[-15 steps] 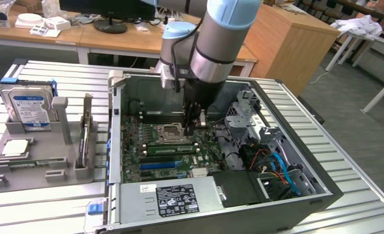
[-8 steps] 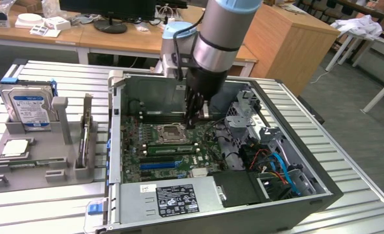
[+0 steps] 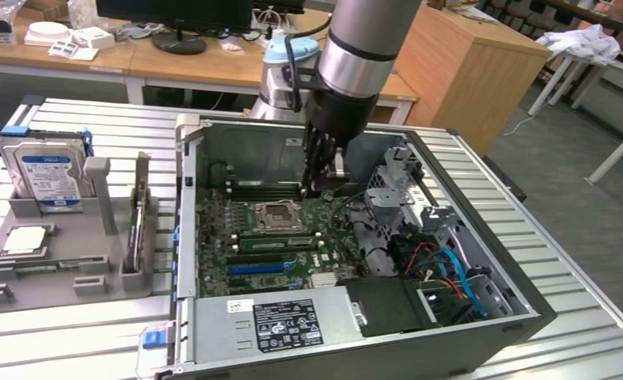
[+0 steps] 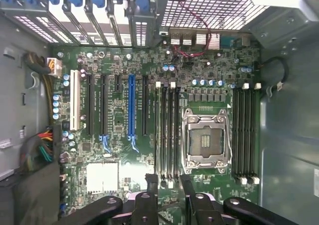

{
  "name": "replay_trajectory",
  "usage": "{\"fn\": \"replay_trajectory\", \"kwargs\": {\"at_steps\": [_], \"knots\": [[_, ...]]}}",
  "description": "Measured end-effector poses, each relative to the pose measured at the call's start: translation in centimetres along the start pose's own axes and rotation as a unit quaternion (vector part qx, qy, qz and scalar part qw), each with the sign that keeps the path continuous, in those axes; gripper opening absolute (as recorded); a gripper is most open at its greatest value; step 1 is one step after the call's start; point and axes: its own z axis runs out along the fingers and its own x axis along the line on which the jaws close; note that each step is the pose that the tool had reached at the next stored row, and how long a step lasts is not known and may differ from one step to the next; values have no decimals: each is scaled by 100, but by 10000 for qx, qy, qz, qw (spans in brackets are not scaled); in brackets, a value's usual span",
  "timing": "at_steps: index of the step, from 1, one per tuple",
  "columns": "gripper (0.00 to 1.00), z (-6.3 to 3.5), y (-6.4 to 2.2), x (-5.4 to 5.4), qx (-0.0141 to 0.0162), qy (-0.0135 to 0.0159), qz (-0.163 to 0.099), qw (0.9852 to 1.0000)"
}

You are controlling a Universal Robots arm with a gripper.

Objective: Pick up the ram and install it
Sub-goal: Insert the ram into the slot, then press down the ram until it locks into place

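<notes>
The gripper [image 3: 322, 188] hangs inside the open computer case [image 3: 469, 317], low over the motherboard [image 4: 119, 120] beside the processor socket [image 4: 205, 140]. In the wrist view its jaws stand apart with nothing between them. The ram [image 3: 139, 207] appears to stand on edge in the grey holder [image 3: 47, 273] on the surface [image 3: 68, 332] at the exterior view's left, well apart from the gripper.

Open computer case [image 3: 417, 352] on slatted metal table [image 3: 68, 340]. Green motherboard [image 3: 242, 237] inside case, CPU socket [image 3: 274, 215] mid-board. Power supply [image 3: 279, 321] at near edge, blue cables [image 3: 453, 265] toward exterior view's right. Hard drive [image 3: 47, 170] upright in grey holder [image 3: 68, 261], exterior view's left. Wooden desk [image 3: 184, 63] with monitor stand [image 3: 179, 39] far behind.
</notes>
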Motion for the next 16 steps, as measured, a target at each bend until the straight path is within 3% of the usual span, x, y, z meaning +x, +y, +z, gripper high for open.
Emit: {"fn": "replay_trajectory", "kwargs": {"at_steps": [10,16], "knots": [[31,-157,1,-14,3,0,0,10000],[31,-164,1,-15,4,0,0,10000]]}}
